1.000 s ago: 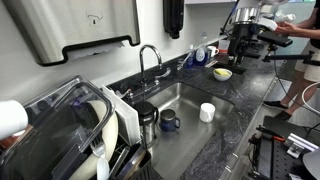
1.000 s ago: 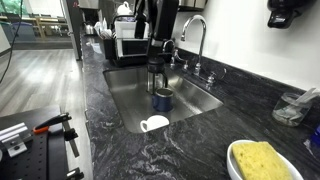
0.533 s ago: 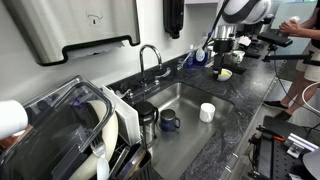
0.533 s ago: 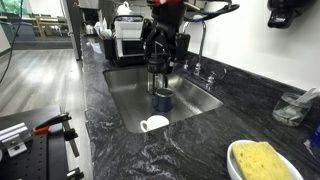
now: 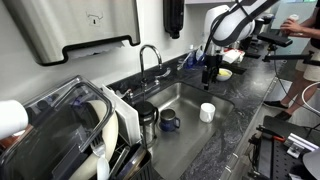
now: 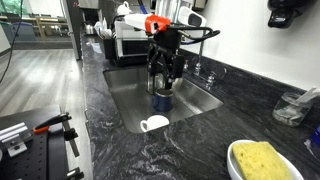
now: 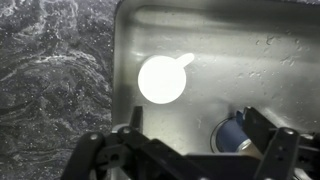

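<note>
An exterior view sits close beside the dish rack (image 5: 70,130), facing along the counter over the sink (image 5: 185,98); an exterior view stands at the opposite end, near the sponge bowl (image 6: 262,160), facing back; the wrist view looks straight down into the sink from close above; all three share the white cup (image 7: 163,79) and blue mug (image 7: 232,135).

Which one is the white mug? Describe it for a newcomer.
Find the steel sink basin set in the black speckled counter. On its floor sits a small white mug with a handle. Unlike the blue mug and tall dark French press grouped together, it is white and stands alone.
</note>
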